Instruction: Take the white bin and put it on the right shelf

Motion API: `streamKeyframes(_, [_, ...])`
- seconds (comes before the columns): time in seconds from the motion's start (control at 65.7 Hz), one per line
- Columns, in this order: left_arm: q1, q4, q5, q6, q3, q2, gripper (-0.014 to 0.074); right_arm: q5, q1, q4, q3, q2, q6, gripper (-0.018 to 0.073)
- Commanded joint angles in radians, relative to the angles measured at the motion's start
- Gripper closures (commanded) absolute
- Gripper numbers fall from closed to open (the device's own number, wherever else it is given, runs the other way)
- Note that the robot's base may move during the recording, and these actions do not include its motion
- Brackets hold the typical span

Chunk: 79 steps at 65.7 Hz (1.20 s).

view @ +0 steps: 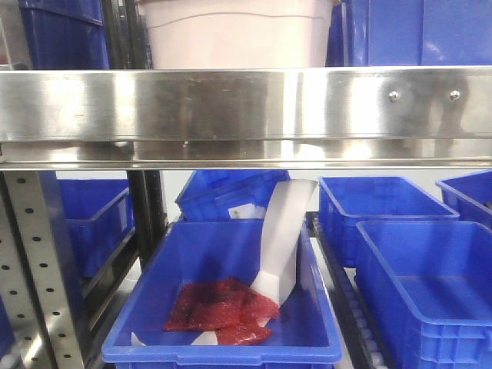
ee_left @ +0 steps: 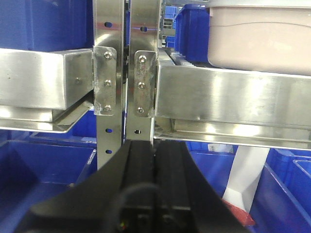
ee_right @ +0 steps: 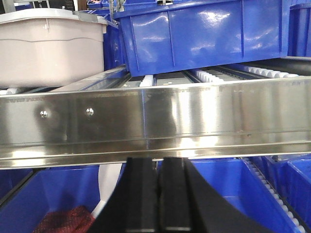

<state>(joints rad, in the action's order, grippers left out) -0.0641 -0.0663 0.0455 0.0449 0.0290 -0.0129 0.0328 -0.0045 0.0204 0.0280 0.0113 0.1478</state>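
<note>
Bin (view: 234,34) sat on shelf, just behind steel rail (view: 246,104), blue crates either side. Left gripper (ee_left: 155,170) and right gripper (ee_right: 158,194) both pressed together, empty, below rail. Judged: rise above rail, spread claws, take bin by both sides evenly.

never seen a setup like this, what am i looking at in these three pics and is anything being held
This is a two-armed robot facing warehouse racking. One picture looks forward from its body; the other two come from cameras on its left and right wrists.

The large pinkish-white plastic tub sits on the metal rack shelf with the shiny steel front rail, beside deep blue plastic crates. Below, another blue crate holds a red mesh bag and a white curved strip.

The black shapes at the bottom of the wrist pictures are the left gripper and right gripper. Both pairs of jaws are shut and empty, so nothing is held.
</note>
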Motion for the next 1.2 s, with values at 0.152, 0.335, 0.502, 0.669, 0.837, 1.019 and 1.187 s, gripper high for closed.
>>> streamKeyframes(0.152, [-0.007,-0.005,-0.095,-0.012,-0.001,-0.009,0.0715,-0.089,-0.006,0.009,0.0,0.017,-0.01,0.0503])
streamKeyframes(0.335, [-0.007,-0.005,-0.095,-0.012,-0.001,-0.009,0.0715,-0.089,-0.006,0.009,0.0,0.017,-0.01,0.0503])
streamKeyframes(0.502, [-0.007,-0.005,-0.095,-0.012,-0.001,-0.009,0.0715,-0.089,-0.006,0.009,0.0,0.017,-0.01,0.0503])
streamKeyframes(0.669, [-0.007,-0.005,-0.095,-0.012,-0.001,-0.009,0.0715,-0.089,-0.006,0.009,0.0,0.017,-0.01,0.0503])
streamKeyframes(0.837, [-0.007,-0.005,-0.095,-0.012,-0.001,-0.009,0.0715,-0.089,-0.006,0.009,0.0,0.017,-0.01,0.0503])
streamKeyframes(1.019, [-0.007,-0.005,-0.095,-0.012,-0.001,-0.009,0.0715,-0.089,-0.006,0.009,0.0,0.017,-0.01,0.0503])
streamKeyframes(1.187, [-0.007,-0.005,-0.095,-0.012,-0.001,-0.009,0.0715,-0.089,-0.006,0.009,0.0,0.017,-0.01,0.0503])
